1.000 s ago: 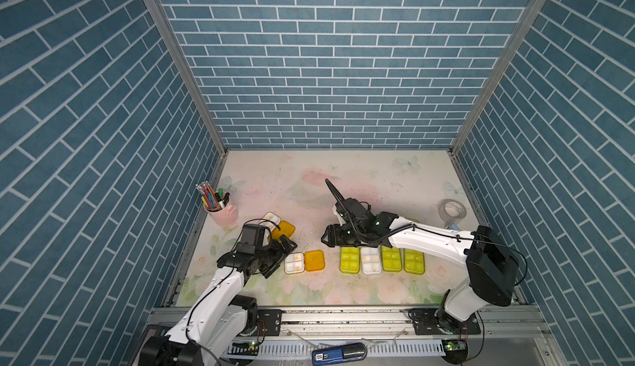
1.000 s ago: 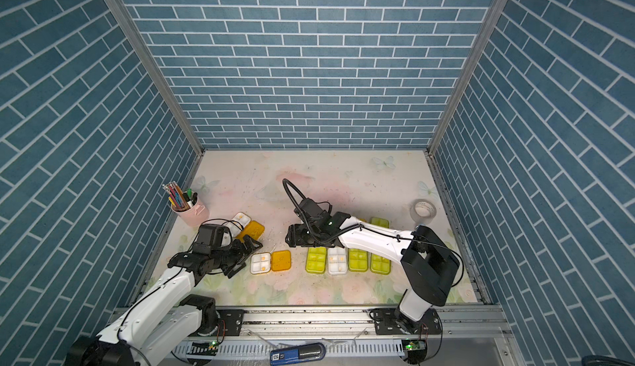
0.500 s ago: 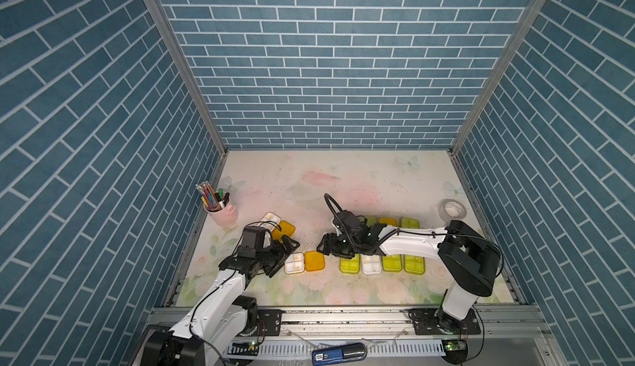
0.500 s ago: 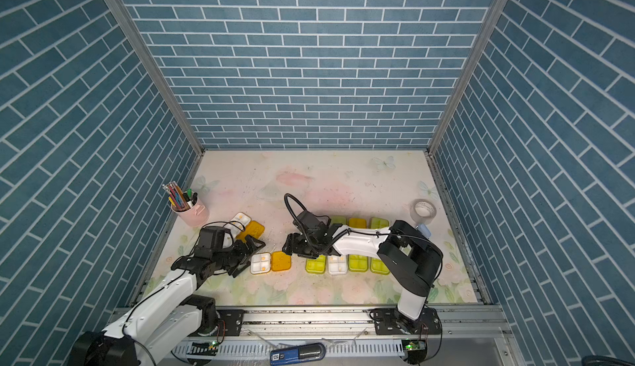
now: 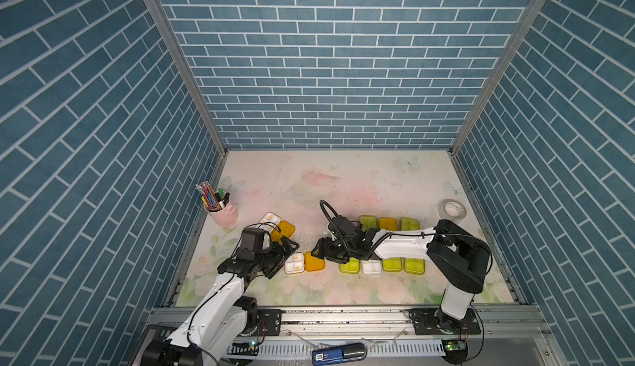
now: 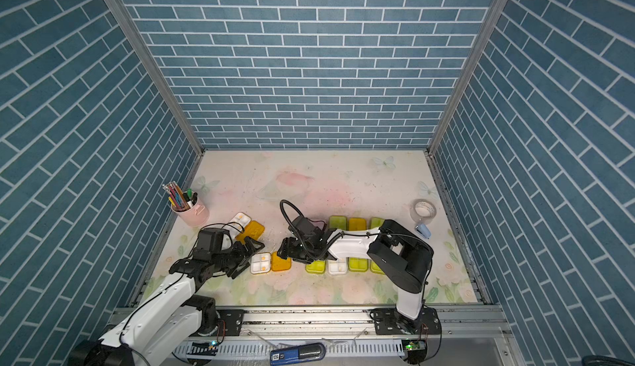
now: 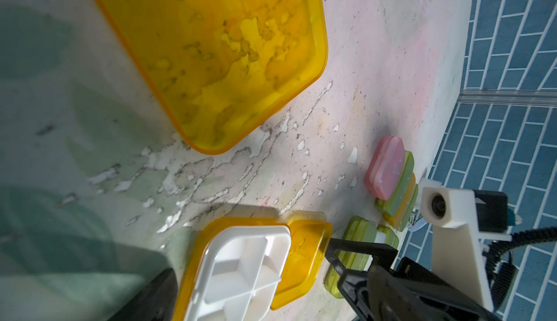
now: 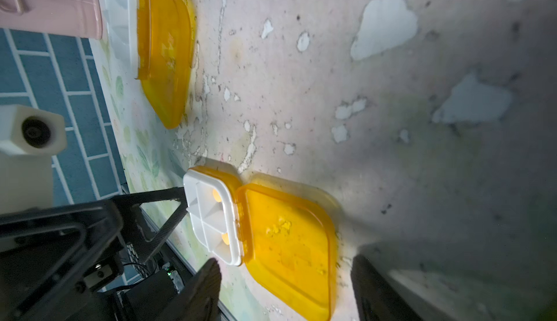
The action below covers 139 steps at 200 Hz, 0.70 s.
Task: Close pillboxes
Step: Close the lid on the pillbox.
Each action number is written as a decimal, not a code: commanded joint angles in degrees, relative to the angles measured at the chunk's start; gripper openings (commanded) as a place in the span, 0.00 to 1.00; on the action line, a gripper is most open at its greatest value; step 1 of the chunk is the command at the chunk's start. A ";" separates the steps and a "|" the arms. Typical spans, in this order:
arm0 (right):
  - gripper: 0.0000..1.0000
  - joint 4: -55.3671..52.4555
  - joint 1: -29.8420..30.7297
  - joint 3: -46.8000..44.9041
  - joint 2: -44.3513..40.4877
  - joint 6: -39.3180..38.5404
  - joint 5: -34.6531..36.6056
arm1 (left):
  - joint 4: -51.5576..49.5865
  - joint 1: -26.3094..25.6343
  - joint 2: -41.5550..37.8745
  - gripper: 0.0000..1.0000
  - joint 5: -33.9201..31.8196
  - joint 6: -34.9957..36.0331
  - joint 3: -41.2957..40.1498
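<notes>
**benchrat:** Top views first. Where's the open orange pillbox [image 5: 299, 263] relative to the arms?

**mo_k:** Near the worktop's [image 5: 343, 182] front edge, left of the middle, right between both grippers. The white tray [image 6: 260, 263] is on the left arm's side. The lid [image 6: 281, 261] lies flat toward the right arm, with the hinge running front-to-back. The right gripper [image 5: 319, 251] sits just at the lid's free edge, jaws spread, empty. The left gripper [image 5: 283, 259] is spread too, nothing held, at the tray's outer side. My guess is the right arm is the nearer one for the flip.

**benchrat:** Left wrist view?

**mo_k:** Same tray [image 7: 241, 271] and lid [image 7: 304, 253], with a right finger [image 7: 361, 248] at the lid's far rim. Touching or a hair off, can't tell. Both left fingers show, blurred, at the bottom edge.

**benchrat:** Right wrist?

**mo_k:** The lid [image 8: 286, 244] lies ahead, between its two well-parted fingers [image 8: 208, 289], and a left fingertip [image 8: 168, 226] rests against the tray. From above, the right arm hides part of the green pillboxes [image 5: 392, 264], so I can't check every lid.
</notes>
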 commanded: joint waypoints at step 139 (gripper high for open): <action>0.67 14.74 0.16 -5.12 1.02 5.34 -4.21 | -0.72 0.26 0.14 0.99 -0.54 2.03 -1.27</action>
